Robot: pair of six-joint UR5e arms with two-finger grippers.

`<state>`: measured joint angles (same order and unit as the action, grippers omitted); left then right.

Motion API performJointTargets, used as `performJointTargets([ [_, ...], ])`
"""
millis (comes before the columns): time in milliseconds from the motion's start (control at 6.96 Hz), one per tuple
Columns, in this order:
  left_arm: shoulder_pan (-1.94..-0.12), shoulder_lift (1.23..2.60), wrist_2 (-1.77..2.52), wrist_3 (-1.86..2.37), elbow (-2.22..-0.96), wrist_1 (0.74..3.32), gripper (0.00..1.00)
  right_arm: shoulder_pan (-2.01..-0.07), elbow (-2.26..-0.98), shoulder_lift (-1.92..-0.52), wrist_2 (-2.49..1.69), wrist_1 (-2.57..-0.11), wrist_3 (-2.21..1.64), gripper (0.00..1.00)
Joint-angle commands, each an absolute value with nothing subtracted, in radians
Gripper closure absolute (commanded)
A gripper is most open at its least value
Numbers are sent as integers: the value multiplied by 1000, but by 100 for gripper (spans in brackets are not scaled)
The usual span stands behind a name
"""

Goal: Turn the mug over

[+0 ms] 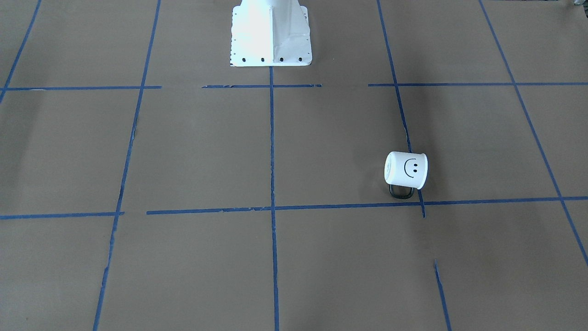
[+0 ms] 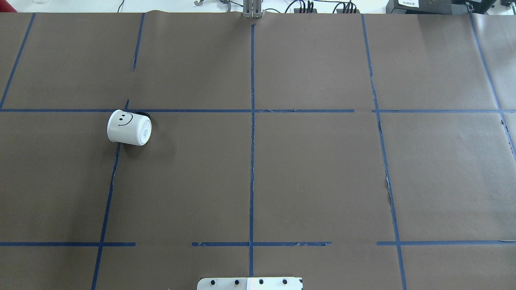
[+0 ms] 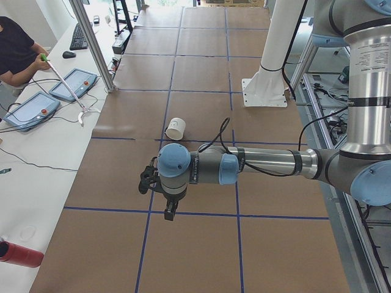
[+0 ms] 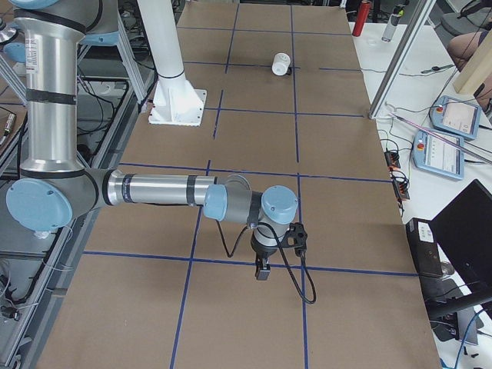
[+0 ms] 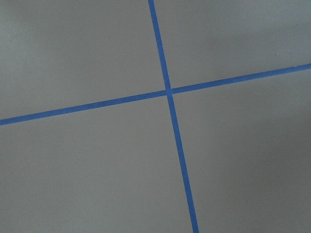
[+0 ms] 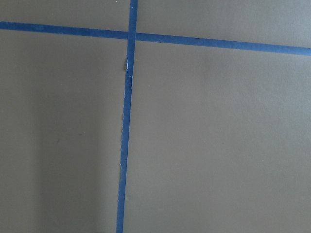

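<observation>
The white mug [image 1: 406, 170] with a black smiley face lies on its side on the brown paper, on the robot's left half of the table [image 2: 129, 127]. Its black handle [image 1: 401, 191] points away from the robot and rests by a blue tape line. The mug also shows in the exterior left view [image 3: 176, 129] and far off in the exterior right view [image 4: 281, 63]. My left gripper [image 3: 169, 210] hangs above the table, well short of the mug; I cannot tell if it is open. My right gripper [image 4: 263, 270] hangs over the far end of the table; I cannot tell its state. Both wrist views show only paper and tape.
The white robot pedestal [image 1: 271, 34] stands at the table's robot-side edge. Blue tape lines [image 2: 252, 133] grid the brown paper. A side table with teach pendants [image 3: 27, 110], an operator [image 3: 15, 52] and a metal post [image 3: 91, 46] lies beyond the far edge.
</observation>
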<state>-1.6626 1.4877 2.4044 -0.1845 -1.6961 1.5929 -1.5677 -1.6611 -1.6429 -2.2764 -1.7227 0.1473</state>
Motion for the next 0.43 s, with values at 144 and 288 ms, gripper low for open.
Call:
performJointTargets([
  [144,-1565,1489,2401,234,-1657,1917,0,-1568,-1661,-1643,-2276,-1723,147,0],
  [288,-1489,1491,2401,387,-1655,2018,0,-1568,-1661,-1643,-2276,-1723,147,0],
])
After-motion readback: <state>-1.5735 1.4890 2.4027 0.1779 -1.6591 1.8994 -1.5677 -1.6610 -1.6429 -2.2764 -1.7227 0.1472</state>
